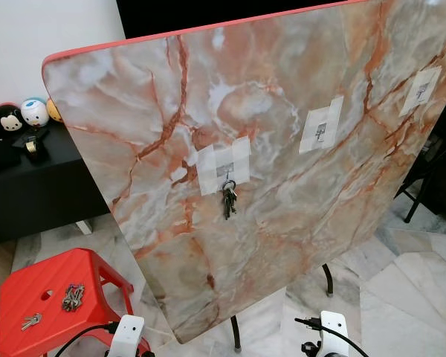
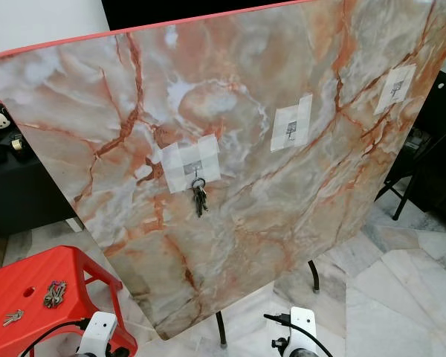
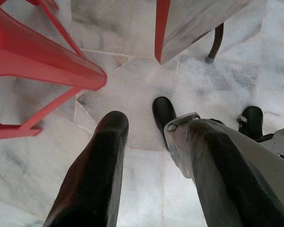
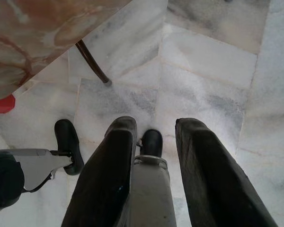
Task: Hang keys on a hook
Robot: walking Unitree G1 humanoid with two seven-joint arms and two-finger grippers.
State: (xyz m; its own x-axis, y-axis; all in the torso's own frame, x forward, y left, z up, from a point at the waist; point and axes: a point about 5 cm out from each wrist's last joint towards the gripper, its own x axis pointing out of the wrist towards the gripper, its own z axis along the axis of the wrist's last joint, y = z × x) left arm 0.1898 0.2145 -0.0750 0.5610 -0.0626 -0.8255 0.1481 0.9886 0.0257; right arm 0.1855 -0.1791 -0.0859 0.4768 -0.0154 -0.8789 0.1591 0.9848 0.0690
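A bunch of keys (image 1: 228, 199) hangs from the left hook (image 1: 223, 170), which is taped to a marble-patterned board (image 1: 282, 245) standing tilted in front of me. Two more taped hooks (image 1: 320, 132) (image 1: 421, 90) to the right are bare. A red stool (image 1: 15, 286) at lower left holds another bunch of keys (image 1: 73, 296) and a small set of keys. Both arms hang low at my sides. My left gripper (image 3: 156, 125) is open over the floor beside the stool's legs. My right gripper (image 4: 156, 124) is open too, above the floor tiles.
The board stands on thin black legs (image 1: 236, 331). A black cabinet (image 1: 30, 186) with small toy figures (image 1: 22, 113) sits at the left. A dark chair frame (image 1: 425, 178) stands at the right. Marble floor (image 1: 401, 297) lies open to the lower right.
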